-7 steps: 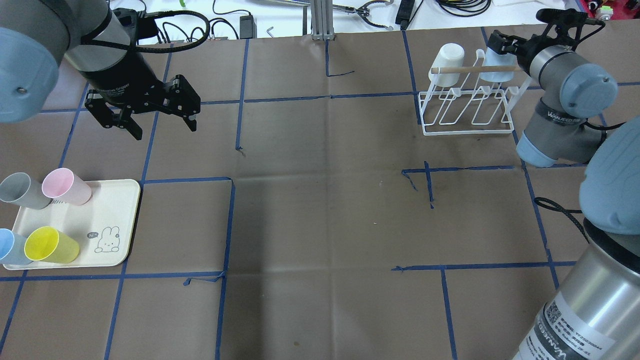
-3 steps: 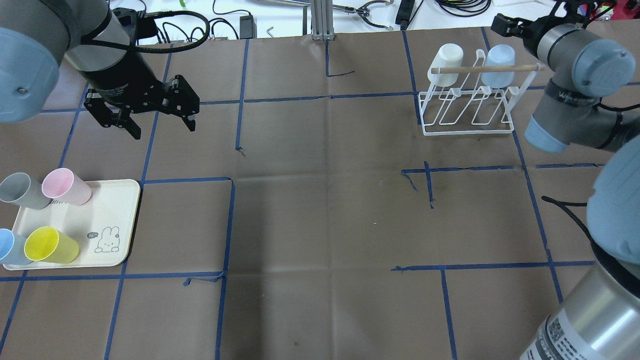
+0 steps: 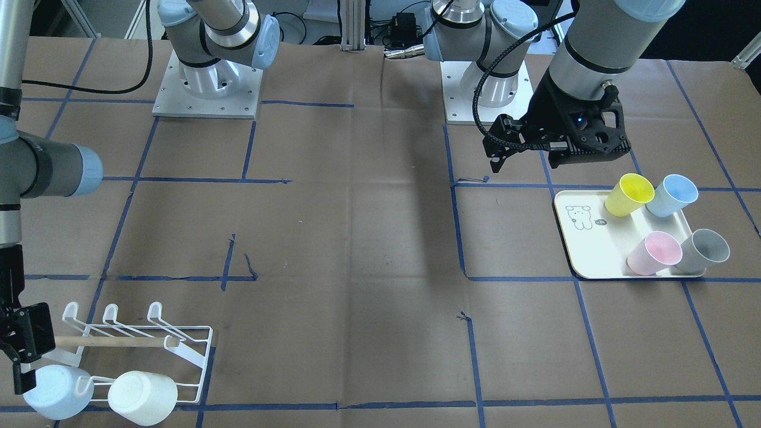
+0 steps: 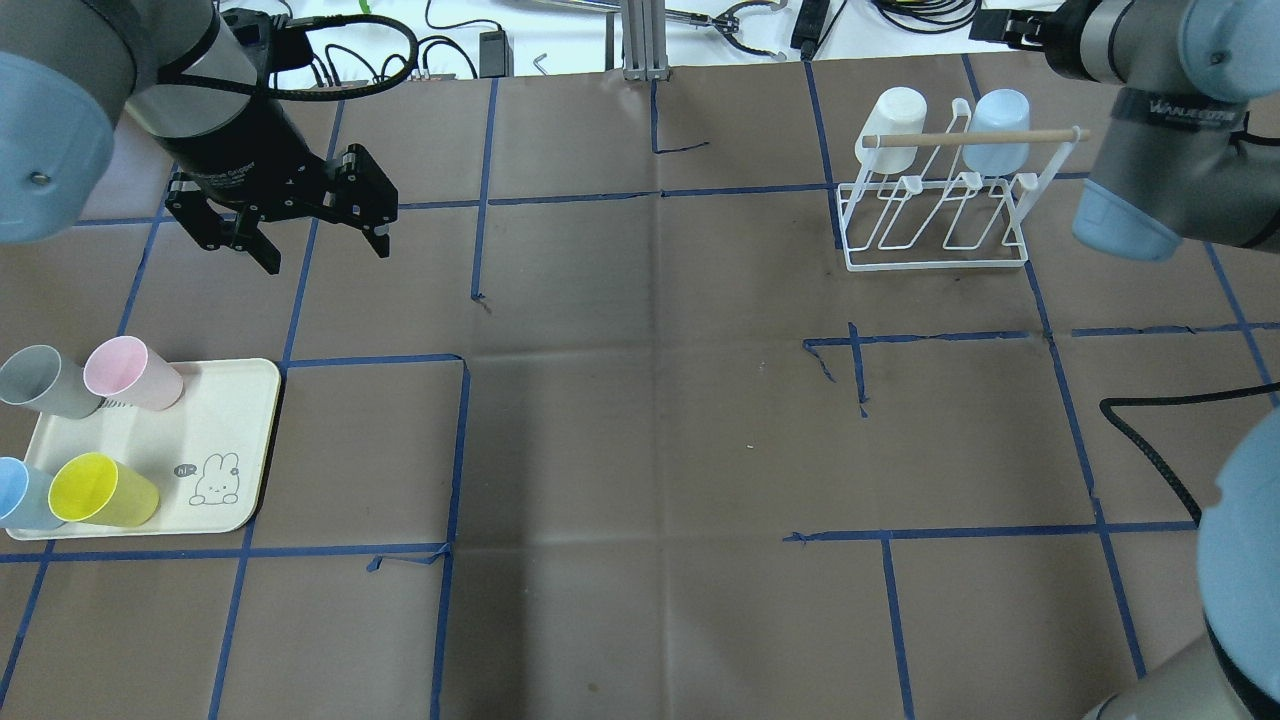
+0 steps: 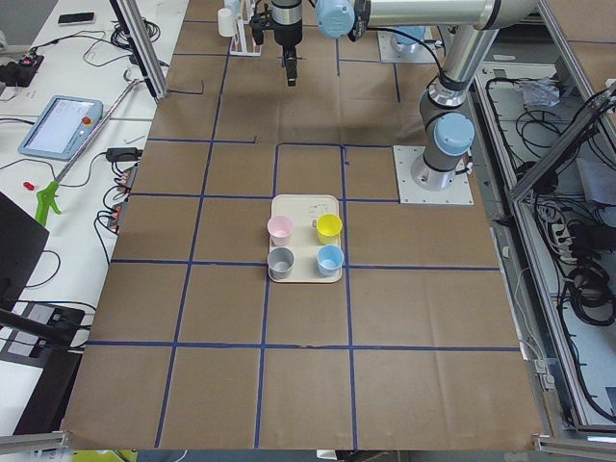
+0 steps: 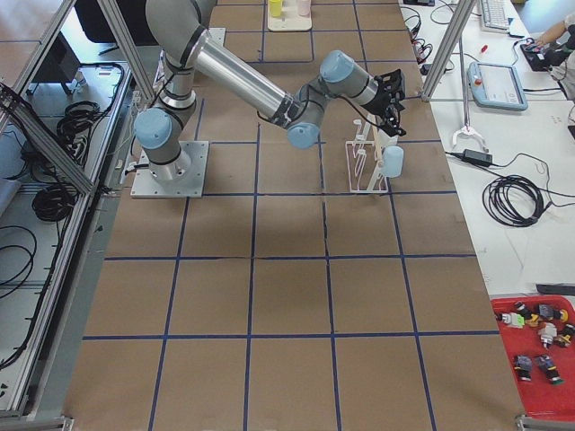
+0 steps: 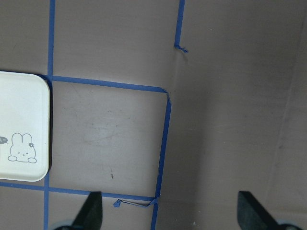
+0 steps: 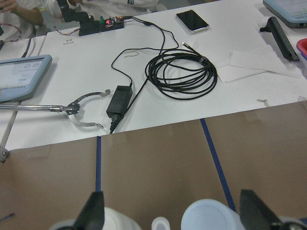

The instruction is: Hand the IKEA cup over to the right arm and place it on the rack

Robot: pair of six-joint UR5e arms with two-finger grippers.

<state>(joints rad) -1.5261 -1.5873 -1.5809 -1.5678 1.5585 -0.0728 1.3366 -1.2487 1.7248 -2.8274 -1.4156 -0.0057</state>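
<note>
Tray [image 4: 250, 400] holding four cups [image 4: 100, 490], rack [image 4: 935, 225] two, left end effector [image 4: 327, 260] and right [image 8: 173, 213] apart

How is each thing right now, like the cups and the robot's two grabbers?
Left gripper: jaws open, empty, above the table.
Right gripper: jaws open, empty, by the rack.
Rack: standing, holds two cups.
White cup: upside down on the rack.
Rack blue cup: upside down on the rack.
Tray: flat, holds four cups.
Yellow cup: upright, empty.
Pink cup: upright, empty.
Grey cup: upright, empty.
Tray blue cup: upright, empty.
</note>
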